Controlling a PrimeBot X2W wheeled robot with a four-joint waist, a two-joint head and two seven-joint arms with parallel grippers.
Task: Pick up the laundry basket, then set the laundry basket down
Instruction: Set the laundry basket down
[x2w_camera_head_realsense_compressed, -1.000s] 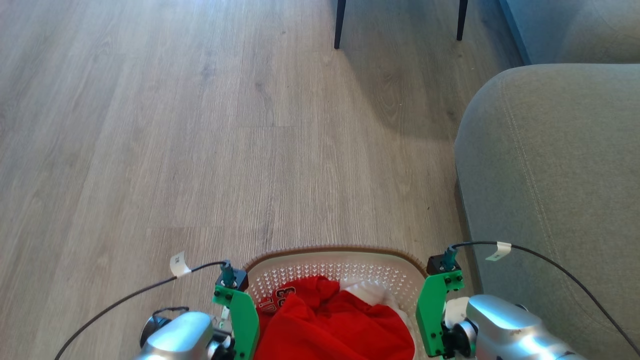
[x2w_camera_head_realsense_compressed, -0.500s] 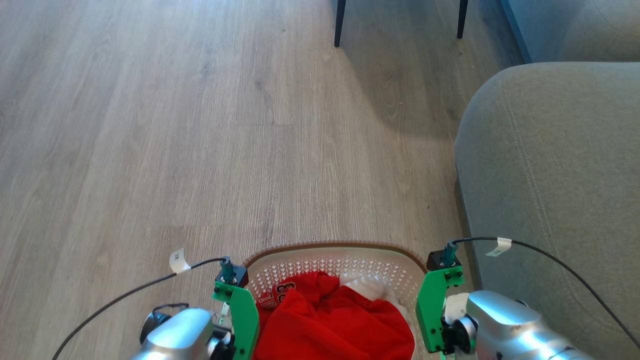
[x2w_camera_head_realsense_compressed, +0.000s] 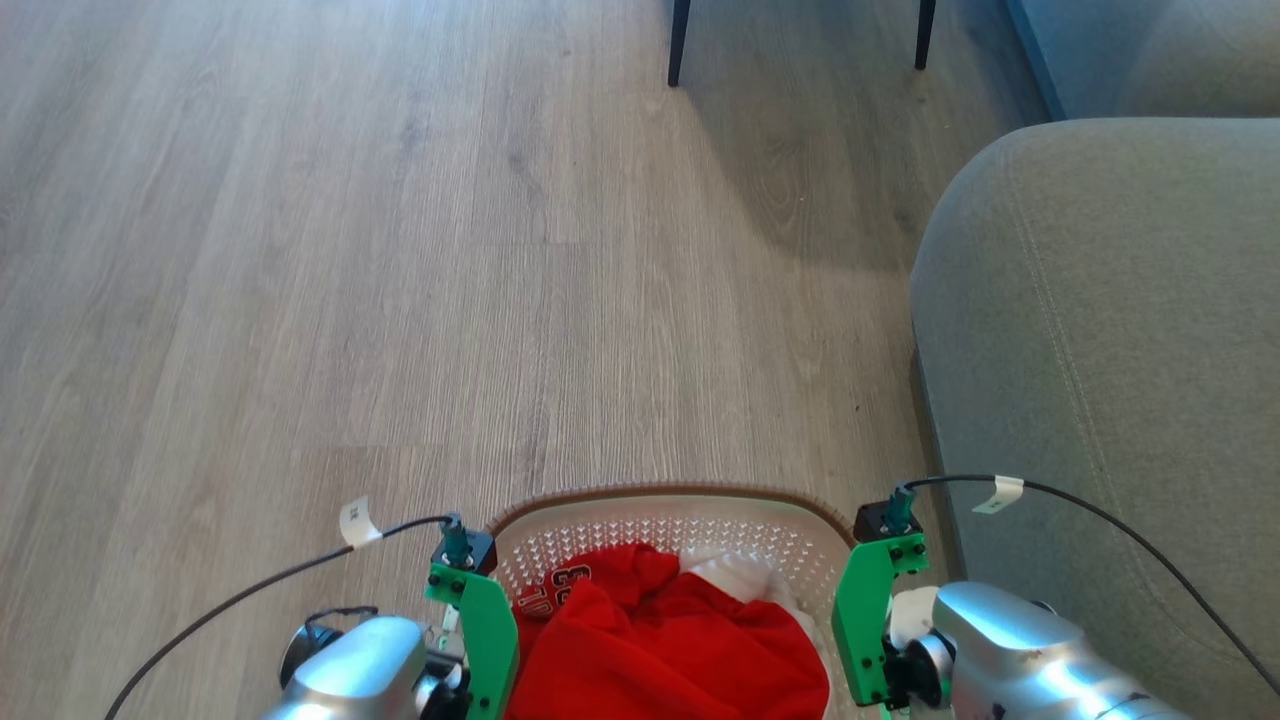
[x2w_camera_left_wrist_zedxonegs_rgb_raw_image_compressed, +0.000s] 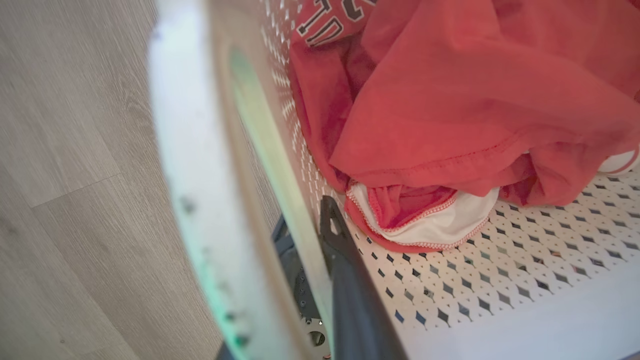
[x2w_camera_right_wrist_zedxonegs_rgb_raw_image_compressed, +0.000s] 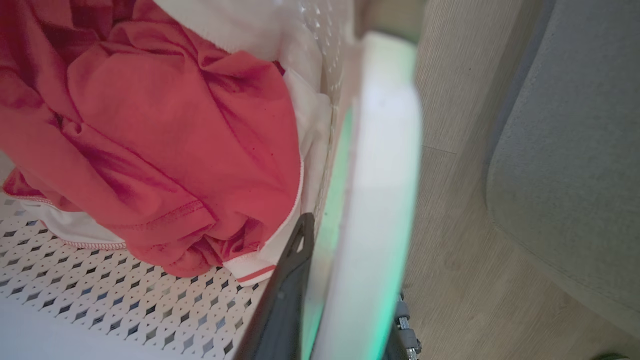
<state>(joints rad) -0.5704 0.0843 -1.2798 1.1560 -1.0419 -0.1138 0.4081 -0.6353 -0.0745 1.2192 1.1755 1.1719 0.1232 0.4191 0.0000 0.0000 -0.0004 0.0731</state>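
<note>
The laundry basket (x2w_camera_head_realsense_compressed: 660, 512) is between both end effectors: the left end effector (x2w_camera_left_wrist_zedxonegs_rgb_raw_image_compressed: 305, 222) clamps its left wall, the right end effector (x2w_camera_right_wrist_zedxonegs_rgb_raw_image_compressed: 350, 265) its right wall, one finger of each inside beside red clothing (x2w_camera_head_realsense_compressed: 680, 650).

the laundry basket (x2w_camera_head_realsense_compressed: 660, 520) is running off the head view's bottom edge, its rim (x2w_camera_left_wrist_zedxonegs_rgb_raw_image_compressed: 200, 200) blurring in both wrist views.

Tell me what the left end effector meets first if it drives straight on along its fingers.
Likely the red garment: the left end effector is shut on the side wall of the white perforated plastic laundry basket, and its inner finger points at cloth bunched against that wall. Depth is unclear.
</note>
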